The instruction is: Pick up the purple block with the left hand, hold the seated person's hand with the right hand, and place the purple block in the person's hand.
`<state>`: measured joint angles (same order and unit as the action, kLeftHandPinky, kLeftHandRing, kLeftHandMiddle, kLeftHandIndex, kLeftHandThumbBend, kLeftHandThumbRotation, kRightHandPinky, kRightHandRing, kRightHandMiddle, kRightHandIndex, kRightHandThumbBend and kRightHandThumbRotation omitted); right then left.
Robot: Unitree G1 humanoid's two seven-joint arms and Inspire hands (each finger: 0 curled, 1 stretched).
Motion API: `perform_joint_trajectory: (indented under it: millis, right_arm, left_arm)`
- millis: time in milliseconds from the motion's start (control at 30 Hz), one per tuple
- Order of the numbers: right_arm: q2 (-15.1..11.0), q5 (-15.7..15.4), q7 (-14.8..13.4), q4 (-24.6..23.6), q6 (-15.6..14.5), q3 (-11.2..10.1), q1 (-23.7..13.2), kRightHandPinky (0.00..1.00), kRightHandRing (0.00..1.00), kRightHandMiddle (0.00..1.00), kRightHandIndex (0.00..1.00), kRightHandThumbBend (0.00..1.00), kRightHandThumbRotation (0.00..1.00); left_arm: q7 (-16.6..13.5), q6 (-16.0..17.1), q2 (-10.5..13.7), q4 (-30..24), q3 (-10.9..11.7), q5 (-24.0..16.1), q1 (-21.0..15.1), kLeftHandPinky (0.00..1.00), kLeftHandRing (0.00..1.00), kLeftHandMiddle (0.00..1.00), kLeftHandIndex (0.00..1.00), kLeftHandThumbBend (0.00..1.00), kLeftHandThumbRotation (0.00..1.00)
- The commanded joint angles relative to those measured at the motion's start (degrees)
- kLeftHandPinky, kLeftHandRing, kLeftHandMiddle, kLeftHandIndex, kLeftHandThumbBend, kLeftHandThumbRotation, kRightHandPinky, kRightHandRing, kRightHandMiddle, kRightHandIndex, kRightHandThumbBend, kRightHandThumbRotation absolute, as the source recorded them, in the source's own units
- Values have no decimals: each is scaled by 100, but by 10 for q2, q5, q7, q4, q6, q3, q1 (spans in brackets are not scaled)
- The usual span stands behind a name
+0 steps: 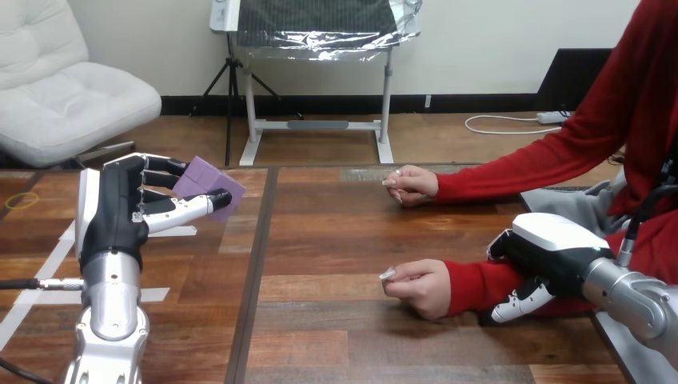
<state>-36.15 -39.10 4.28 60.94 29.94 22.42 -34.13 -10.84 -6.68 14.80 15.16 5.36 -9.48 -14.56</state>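
Purple block point(209, 182) sits in your left hand point(120, 216), well to the left of the person's nearer hand point(420, 286) and raised clear of the bench point(336, 240). The fingers point(164, 166) curl over the block's far side and the thumb point(188, 210) presses its near edge, with your silver forearm rising almost straight up from the view's bottom edge. Your right hand point(552, 248) lies just right of the person's nearer hand, white-shelled back up, over the red-sleeved forearm point(472, 284), its thumb at the sleeve's near side and its fingers over the far side. That nearer hand rests on the bench, loosely closed. Between it and the block you have a broad stretch of bare bench, crossed by one dark seam point(256, 272). The person's farther hand point(412, 184) rests beyond the nearer one, apart from it. Right of the nearer hand, the bench's right edge point(609, 348) runs close under your right forearm.
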Motion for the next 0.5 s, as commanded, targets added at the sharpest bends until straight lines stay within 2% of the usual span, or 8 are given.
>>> perform_joint_trajectory:
  millis: [0, 467]
  right_arm:
    - [9, 10, 5, 1, 7, 2, -34, 31, 36, 42, 42, 74, 29]
    - [5, 28, 9, -9, 11, -7, -33, 33, 36, 41, 39, 73, 26]
  left_arm:
    - [-1, 1, -1, -36, -1, -7, -23, 32, 38, 42, 46, 64, 0]
    - [0, 2, -2, -36, -2, -5, -24, 33, 38, 43, 46, 63, 0]
